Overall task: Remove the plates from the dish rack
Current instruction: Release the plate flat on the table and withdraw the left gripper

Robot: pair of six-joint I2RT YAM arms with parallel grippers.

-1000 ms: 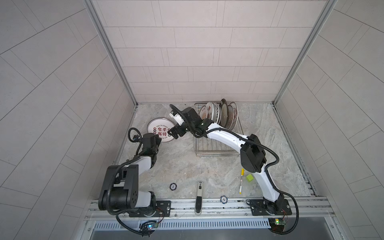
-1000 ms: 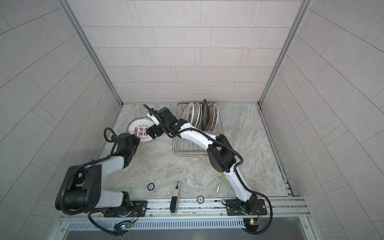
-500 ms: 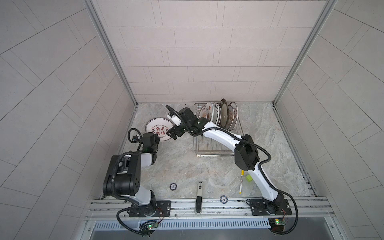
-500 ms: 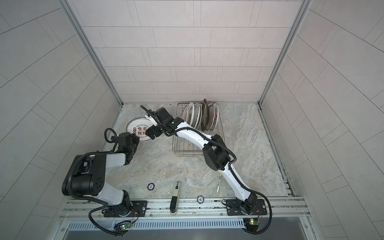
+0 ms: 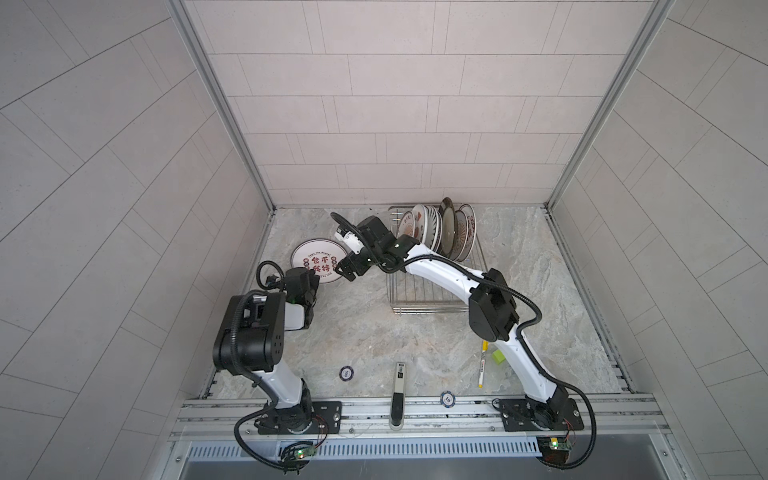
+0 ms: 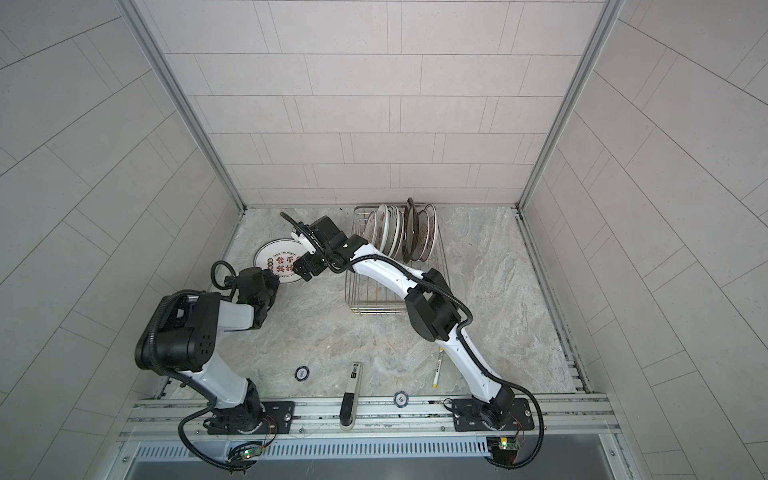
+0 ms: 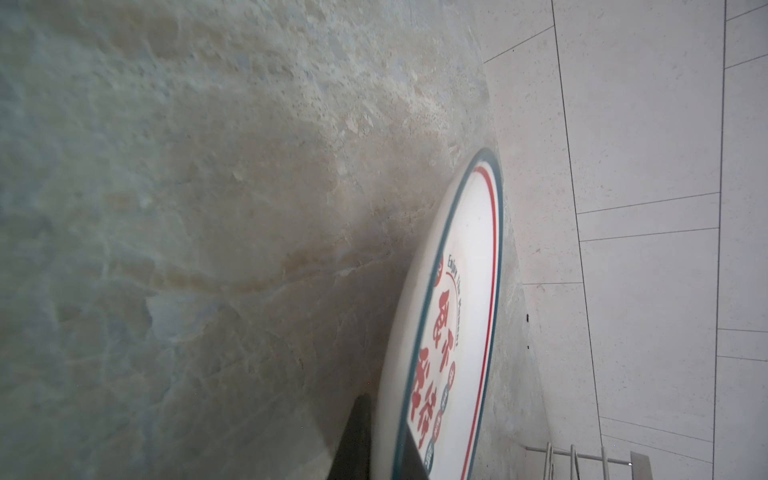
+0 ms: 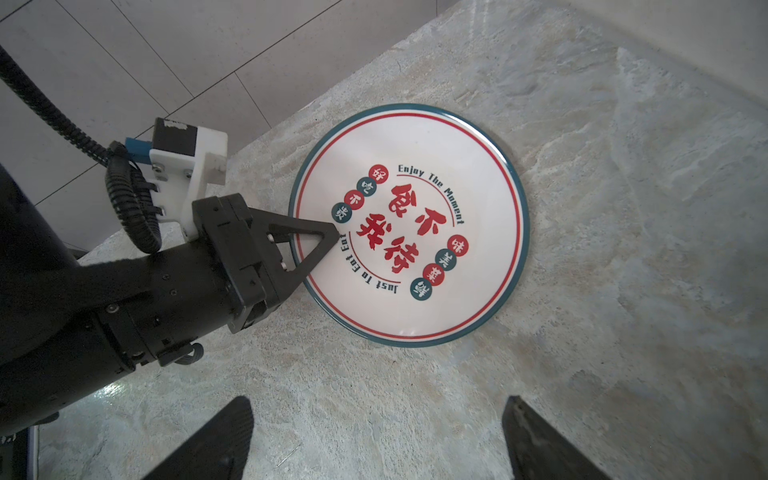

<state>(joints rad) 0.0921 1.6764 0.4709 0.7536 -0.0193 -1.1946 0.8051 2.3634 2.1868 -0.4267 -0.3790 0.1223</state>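
White round red-character ceramic plate [image 8: 409, 224] flat beside chrome wire dish rack [image 5: 432, 310]: part left gripper [image 8: 328, 235] jaws pinching its rim, withdraw level; hold right gripper [image 8: 376, 417] jaws spread, clear.

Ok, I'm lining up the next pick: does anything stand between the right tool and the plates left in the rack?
Nothing visible does. The right tool hangs open left of the dish rack; only tabletop and the rack's wire side lie between it and the plates.

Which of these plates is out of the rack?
The white, teal-rimmed round plate with red characters, on the table; the other plates stand in the chrome wire rack.
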